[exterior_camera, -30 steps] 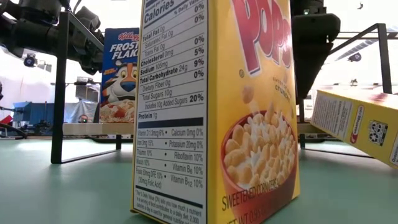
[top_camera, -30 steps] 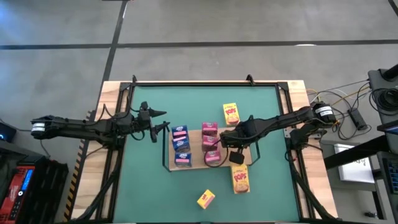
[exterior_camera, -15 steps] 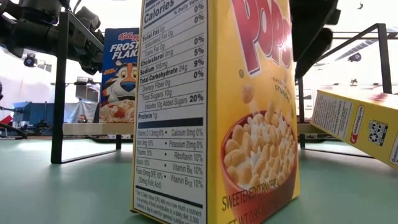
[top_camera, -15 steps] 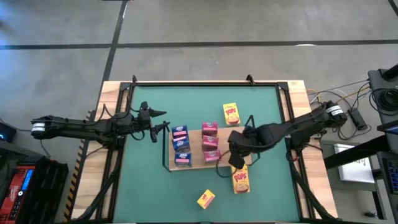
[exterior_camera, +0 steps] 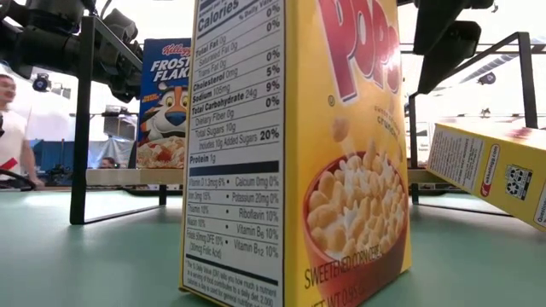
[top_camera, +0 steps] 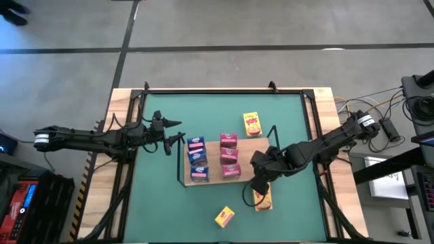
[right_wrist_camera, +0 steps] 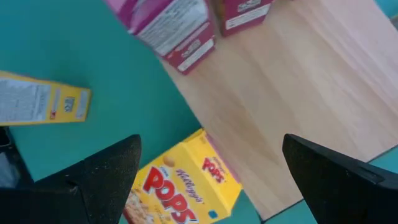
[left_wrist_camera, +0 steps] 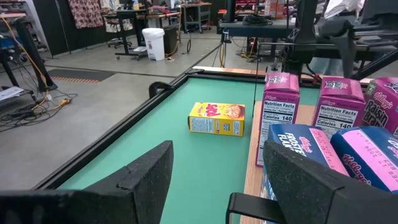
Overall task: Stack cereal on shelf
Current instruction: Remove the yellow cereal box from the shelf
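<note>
The shelf [top_camera: 211, 177], a light-wood board with black rails, sits mid-table and carries blue cereal boxes [top_camera: 197, 157] and pink ones [top_camera: 230, 156]. One yellow box [top_camera: 252, 125] lies beyond the shelf. Another [top_camera: 224, 217] stands near the front edge and fills the low view [exterior_camera: 290, 153]. A third yellow box [right_wrist_camera: 180, 186] lies face up by the shelf's near right corner and looks tilted in the low view [exterior_camera: 495, 170]. My right gripper [top_camera: 258, 187] hangs open above that box without touching it. My left gripper [top_camera: 173, 137] waits open left of the shelf.
Black frame posts [exterior_camera: 81, 128] stand at the shelf's corners. The shelf's right part [right_wrist_camera: 298, 93] is bare wood. A raised black rim [top_camera: 224, 93] runs round the green tabletop [top_camera: 163, 203]. A person [exterior_camera: 10, 128] stands in the room behind the table.
My right gripper has gone from over the shelf's right part toward the table's near edge and somewhat up, rolling as it went, and now hangs over the flat yellow box. It has stayed open. A person has come into the low view at the left.
</note>
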`<action>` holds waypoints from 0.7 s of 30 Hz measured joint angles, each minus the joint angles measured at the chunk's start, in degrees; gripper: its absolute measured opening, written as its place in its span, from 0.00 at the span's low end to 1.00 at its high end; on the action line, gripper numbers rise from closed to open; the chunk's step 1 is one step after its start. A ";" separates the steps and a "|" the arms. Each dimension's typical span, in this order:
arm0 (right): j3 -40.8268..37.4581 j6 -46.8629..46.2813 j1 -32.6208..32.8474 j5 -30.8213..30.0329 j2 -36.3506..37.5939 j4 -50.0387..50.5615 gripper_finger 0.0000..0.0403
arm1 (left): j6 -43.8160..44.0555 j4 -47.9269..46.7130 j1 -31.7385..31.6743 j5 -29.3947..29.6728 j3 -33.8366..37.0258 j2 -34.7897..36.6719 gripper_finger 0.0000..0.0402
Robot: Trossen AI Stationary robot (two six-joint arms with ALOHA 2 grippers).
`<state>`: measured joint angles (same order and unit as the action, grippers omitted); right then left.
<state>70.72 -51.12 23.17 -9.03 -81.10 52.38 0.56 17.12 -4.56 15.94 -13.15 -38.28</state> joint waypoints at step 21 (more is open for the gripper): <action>7.11 -32.43 9.63 -2.66 0.03 1.86 0.94 | 0.00 0.00 0.00 0.01 0.00 0.00 0.58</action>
<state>77.83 -83.55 32.79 -11.69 -81.07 54.24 0.56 17.12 -4.56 15.94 -13.15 -38.28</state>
